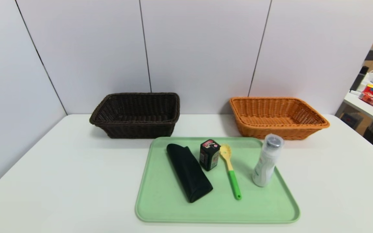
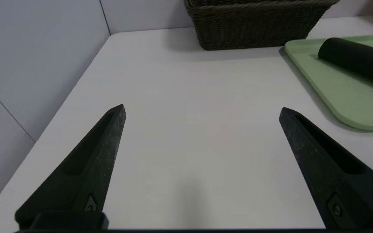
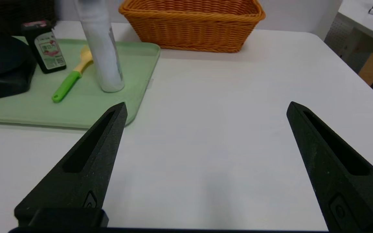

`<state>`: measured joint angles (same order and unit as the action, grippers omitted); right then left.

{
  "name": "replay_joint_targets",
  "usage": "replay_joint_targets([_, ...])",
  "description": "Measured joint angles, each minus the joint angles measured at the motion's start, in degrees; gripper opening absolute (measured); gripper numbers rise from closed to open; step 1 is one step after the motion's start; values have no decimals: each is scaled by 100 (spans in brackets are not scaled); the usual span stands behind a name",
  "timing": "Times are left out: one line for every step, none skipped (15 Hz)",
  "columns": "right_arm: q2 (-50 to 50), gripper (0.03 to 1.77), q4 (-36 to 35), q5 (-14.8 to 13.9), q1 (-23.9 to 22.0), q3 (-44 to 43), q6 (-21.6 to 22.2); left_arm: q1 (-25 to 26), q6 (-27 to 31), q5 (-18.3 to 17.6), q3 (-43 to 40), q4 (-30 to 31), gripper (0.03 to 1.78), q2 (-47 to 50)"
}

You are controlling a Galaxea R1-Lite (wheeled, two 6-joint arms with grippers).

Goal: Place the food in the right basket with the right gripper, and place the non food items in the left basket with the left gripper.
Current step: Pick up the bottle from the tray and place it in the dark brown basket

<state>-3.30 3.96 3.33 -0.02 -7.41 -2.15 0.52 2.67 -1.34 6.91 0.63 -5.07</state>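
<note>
On a green tray (image 1: 160, 207) lie a long black soft case (image 1: 189, 172), a small black carton with a pink-red label, the food (image 1: 209, 155), a yellow spoon with a green handle (image 1: 231, 171) and an upright white bottle (image 1: 266, 161). The dark brown left basket (image 1: 137, 115) and the orange right basket (image 1: 277, 117) stand behind the tray. Neither arm shows in the head view. My left gripper (image 2: 202, 110) hangs open over bare table left of the tray (image 2: 342, 87). My right gripper (image 3: 206, 106) hangs open over bare table right of the tray (image 3: 134, 81), with nothing between its fingers.
White wall panels close off the table at the back and the left. The table's right edge drops away near a side table (image 1: 371, 110) with clutter. In the right wrist view the bottle (image 3: 104, 48), carton (image 3: 45, 47) and spoon (image 3: 71, 77) stand apart from that gripper.
</note>
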Motion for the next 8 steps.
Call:
replay_joint_targets([-166,170,41,100,-2,-229,-2,16,7,-55,206,112,169,-254])
replay_joint_targets([-385,170,57,193,-5,-488,-9,22,7,-83,400,265,169,-540])
replay_joint_targets([-610,170,59,286,-11,-719,-20,27,9,-105,592,462,169,-881])
replay_joint_targets([-863,170,57,384,-16,-968,-24,32,11,-118,778,656,169,-1204])
replay_joint_targets([-1113,170,52,444,-20,-1176,-28,33,11,-127,973,831,169,-1526])
replay_joint_targets([-1375,170,20,488,-18,-1369,-35,33,11,-129,1161,956,169,-1874])
replay_joint_targets([-1653,170,-59,540,-18,-1532,-39,33,5,-130,1307,1069,169,-2194])
replay_joint_targets([-1970,170,-215,588,-16,-1676,-50,32,-2,-135,1414,1218,169,-2514])
